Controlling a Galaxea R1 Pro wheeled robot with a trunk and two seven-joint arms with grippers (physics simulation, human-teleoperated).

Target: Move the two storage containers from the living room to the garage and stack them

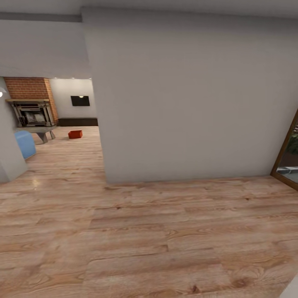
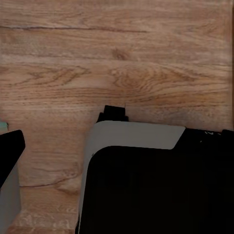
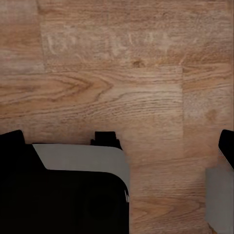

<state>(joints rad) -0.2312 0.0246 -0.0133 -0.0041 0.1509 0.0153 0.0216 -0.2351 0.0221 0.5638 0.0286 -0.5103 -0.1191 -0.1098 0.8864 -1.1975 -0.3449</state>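
Note:
One storage container (image 1: 75,134), a small red-orange box, sits on the light wood-plank floor of the living room (image 1: 62,124), far off at the left through an opening. It lies to the right of the low grey table (image 1: 41,131) and in front of the long dark cabinet (image 1: 78,121). The left wrist view and the right wrist view look down on wood planks and on my own dark, grey-edged base (image 2: 146,185) (image 3: 63,190).
A large grey wall (image 1: 186,103) fills the middle, its corner at the opening's right side. A brick fireplace (image 1: 31,103) and a blue seat (image 1: 25,143) stand at the far left. A wood-framed doorway (image 1: 285,149) is at the right edge. Wood floor (image 1: 149,240) stretches ahead.

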